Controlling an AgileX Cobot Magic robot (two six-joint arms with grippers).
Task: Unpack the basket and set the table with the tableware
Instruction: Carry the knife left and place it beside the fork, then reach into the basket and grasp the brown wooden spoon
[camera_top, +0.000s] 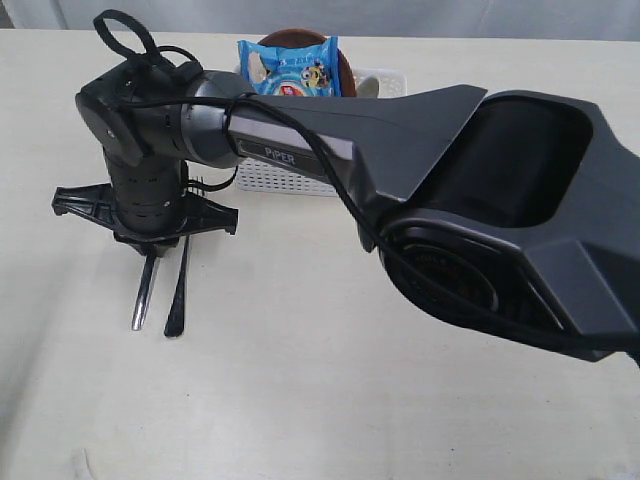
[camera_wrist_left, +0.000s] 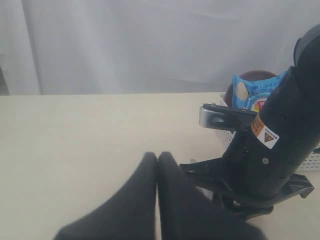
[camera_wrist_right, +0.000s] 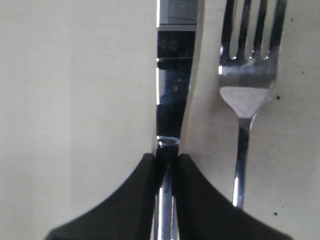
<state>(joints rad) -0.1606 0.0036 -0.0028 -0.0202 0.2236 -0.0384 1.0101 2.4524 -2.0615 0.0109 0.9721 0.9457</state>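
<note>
The basket (camera_top: 285, 180) stands at the far side of the desk (camera_top: 300, 400), near its back edge, holding one blue snack bag (camera_top: 292, 68) upright against one brown plate (camera_top: 300, 38). In front of it, one knife (camera_wrist_right: 172, 85) and one fork (camera_wrist_right: 247, 75) lie side by side on the desk, apart. The right gripper (camera_wrist_right: 167, 159) pinches the knife's handle. The left gripper (camera_wrist_left: 157, 165) is pressed together, holding nothing. Broad desk surface spreads toward the near edge.

White "PIPER" lettering runs along the dark grey robot arm (camera_top: 283, 153); an orange-and-white warning-triangle sticker (camera_wrist_left: 267, 136) marks its wrist. The shiny blue plastic snack bag (camera_top: 293, 68) carries unreadable print.
</note>
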